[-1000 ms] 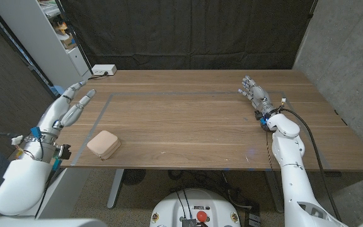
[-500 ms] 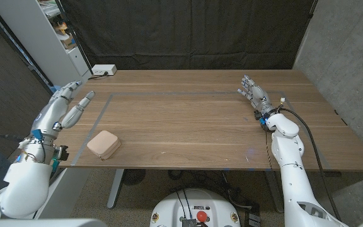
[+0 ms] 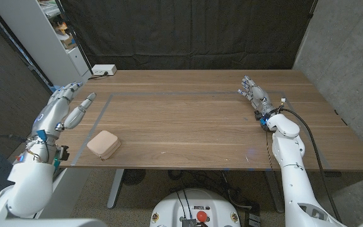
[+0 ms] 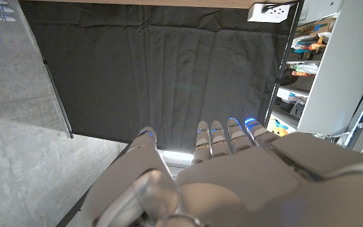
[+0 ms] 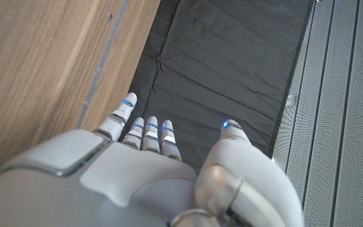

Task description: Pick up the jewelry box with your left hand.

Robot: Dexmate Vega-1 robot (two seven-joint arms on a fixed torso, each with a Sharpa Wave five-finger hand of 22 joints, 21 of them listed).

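The jewelry box (image 3: 103, 145) is a small pale pink rounded case lying near the table's front left edge in the head view. My left hand (image 3: 63, 108) hovers beyond the table's left edge, behind and left of the box, fingers stretched out and apart, holding nothing. The left wrist view looks along the palm of that hand (image 4: 232, 176) toward a black curtain. My right hand (image 3: 255, 94) is at the far right of the table, fingers extended, empty; the right wrist view shows its palm (image 5: 137, 176) beside the wooden tabletop.
A white power strip (image 3: 103, 70) sits at the table's back left corner. A white shelf unit (image 3: 62, 31) stands behind the left side. A grey taped line (image 3: 169, 94) marks a rectangle on the wooden table (image 3: 194, 126). A black curtain hangs behind.
My left hand has turned a little, staying nearly in place. The box and the right hand have not moved.
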